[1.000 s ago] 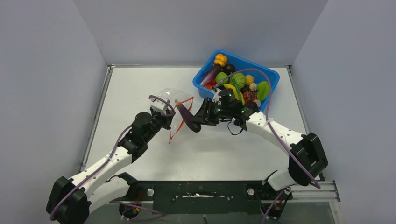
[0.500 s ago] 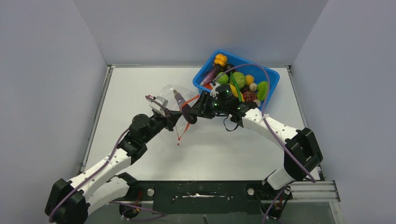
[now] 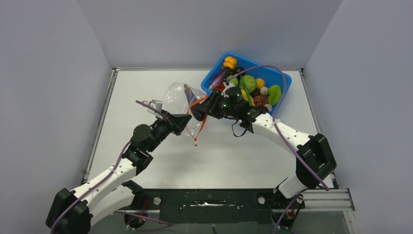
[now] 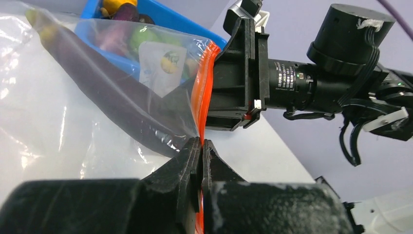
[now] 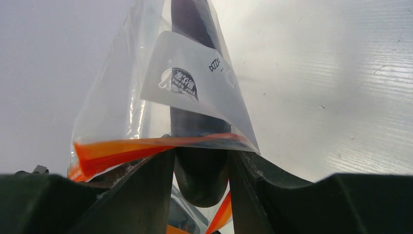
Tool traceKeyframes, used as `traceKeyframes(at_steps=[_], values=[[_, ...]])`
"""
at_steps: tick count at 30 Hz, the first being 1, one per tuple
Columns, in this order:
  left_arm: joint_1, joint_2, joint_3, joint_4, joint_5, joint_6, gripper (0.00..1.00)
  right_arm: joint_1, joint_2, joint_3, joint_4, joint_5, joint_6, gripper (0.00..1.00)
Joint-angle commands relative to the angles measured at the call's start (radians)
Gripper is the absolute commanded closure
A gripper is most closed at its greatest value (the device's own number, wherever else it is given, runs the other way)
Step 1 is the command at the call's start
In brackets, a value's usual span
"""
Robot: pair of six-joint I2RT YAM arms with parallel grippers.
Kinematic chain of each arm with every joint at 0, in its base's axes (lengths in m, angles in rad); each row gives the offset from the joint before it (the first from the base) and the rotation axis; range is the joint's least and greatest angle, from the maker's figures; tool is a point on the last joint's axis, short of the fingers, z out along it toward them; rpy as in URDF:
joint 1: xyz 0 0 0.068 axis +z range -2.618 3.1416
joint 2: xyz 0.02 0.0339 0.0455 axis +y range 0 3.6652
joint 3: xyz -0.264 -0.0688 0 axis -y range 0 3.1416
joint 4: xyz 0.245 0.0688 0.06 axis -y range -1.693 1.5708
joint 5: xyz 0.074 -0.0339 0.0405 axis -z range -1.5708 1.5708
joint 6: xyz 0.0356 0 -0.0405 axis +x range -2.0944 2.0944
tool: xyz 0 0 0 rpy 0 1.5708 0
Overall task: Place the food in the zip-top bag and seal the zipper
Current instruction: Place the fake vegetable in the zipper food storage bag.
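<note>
Two grips share the work: my left gripper [image 4: 200, 146] pinches tight on the zipper [image 4: 203, 92], lifting the zip-top bag [image 4: 58, 136] just left of the blue bin [image 3: 258, 62], so my right gripper [image 5: 200, 161], clamped around the eggplant [image 5: 192, 117], can push it in. Most of it looks already inside.

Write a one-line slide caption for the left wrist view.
Left gripper pinching the zip-top bag by its red-orange zipper, dark eggplant partway in, blue bin behind.

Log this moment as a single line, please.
left gripper: shut on zipper | right gripper: shut on eggplant, partly inside zip-top bag | zipper: open
</note>
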Motion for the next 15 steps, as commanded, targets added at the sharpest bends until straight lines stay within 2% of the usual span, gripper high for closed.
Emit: traceKeyframes(at_steps=[1, 4, 8, 10, 13, 15], values=[[-0.006, -0.012, -0.014, 0.153, -0.028, -0.121, 1.0, 0.007, 0.012, 0.008, 0.104, 0.039, 0.026, 0.76], [-0.007, -0.001, -0.014, 0.152, -0.039, -0.121, 1.0, 0.018, 0.018, 0.007, 0.121, 0.021, 0.029, 0.72], [-0.006, 0.009, 0.001, 0.141, -0.058, -0.106, 1.0, 0.02, 0.02, 0.028, 0.072, -0.006, 0.001, 0.46], [-0.006, 0.011, 0.013, 0.116, -0.072, -0.088, 1.0, 0.018, 0.007, 0.041, 0.038, -0.006, -0.023, 0.39], [-0.005, 0.012, 0.02, 0.088, -0.084, -0.061, 1.0, 0.017, -0.017, 0.06, -0.017, -0.023, -0.064, 0.31], [-0.004, 0.013, 0.031, 0.055, -0.093, -0.038, 1.0, 0.02, -0.037, 0.061, -0.045, -0.032, -0.086, 0.3]])
